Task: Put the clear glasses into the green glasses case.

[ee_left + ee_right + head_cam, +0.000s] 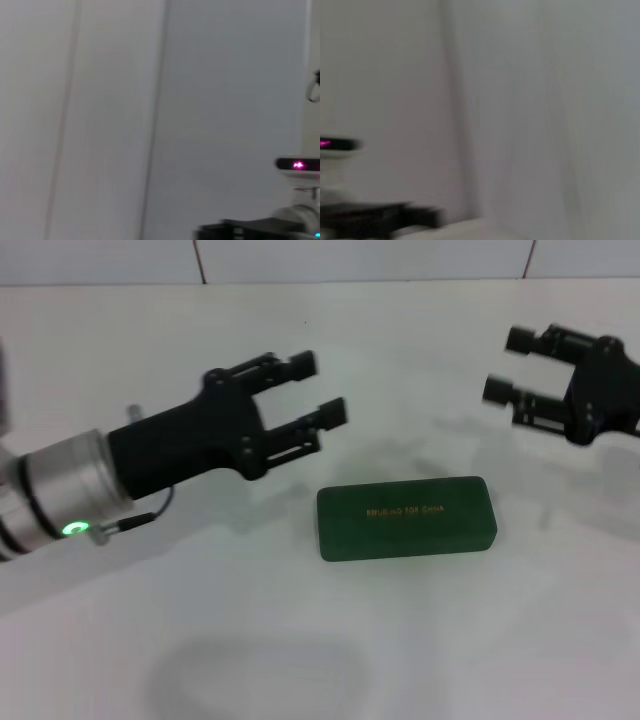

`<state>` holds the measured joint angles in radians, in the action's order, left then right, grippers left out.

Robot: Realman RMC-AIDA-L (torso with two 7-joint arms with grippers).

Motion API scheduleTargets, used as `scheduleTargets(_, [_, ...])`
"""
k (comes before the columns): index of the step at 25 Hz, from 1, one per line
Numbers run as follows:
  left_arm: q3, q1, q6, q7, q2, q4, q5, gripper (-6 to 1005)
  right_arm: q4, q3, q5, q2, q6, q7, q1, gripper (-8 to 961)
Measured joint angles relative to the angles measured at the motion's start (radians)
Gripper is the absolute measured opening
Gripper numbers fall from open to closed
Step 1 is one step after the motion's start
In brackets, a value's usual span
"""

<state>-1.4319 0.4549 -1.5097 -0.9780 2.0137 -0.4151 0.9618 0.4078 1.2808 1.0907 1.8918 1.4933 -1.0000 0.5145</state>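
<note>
The green glasses case (406, 517) lies flat and closed in the middle of the white table, gold lettering on its lid. A faint shadow near the table's front lies left of and nearer than the case. My left gripper (320, 388) hovers open and empty, up and to the left of the case. My right gripper (508, 365) hangs open and empty beyond the case's right end. Neither touches anything. The wrist views show pale wall panels and a dark device with a pink light.
The white table (560, 620) runs back to a tiled wall (360, 260). A dark device with a pink light (298, 164) shows far off in the left wrist view.
</note>
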Motion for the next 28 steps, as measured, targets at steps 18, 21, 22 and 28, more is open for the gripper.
scheduleTargets(18, [0.029, -0.067, -0.075, 0.094, -0.012, -0.008, 0.108, 885, 0.055, -0.032, 0.197, 0.068, 0.143, 0.139, -0.01, 887])
scheduleTargets(21, [0.03, -0.064, -0.074, 0.094, -0.012, -0.008, 0.109, 885, 0.051, -0.032, 0.198, 0.072, 0.134, 0.151, -0.011, 886])
scheduleTargets(22, [0.03, -0.064, -0.074, 0.095, -0.012, -0.008, 0.109, 885, 0.049, -0.032, 0.198, 0.073, 0.132, 0.155, -0.01, 886])
scheduleTargets(28, [0.031, -0.07, -0.073, 0.101, -0.008, -0.008, 0.11, 885, 0.048, -0.029, 0.199, 0.08, 0.124, 0.158, -0.006, 886])
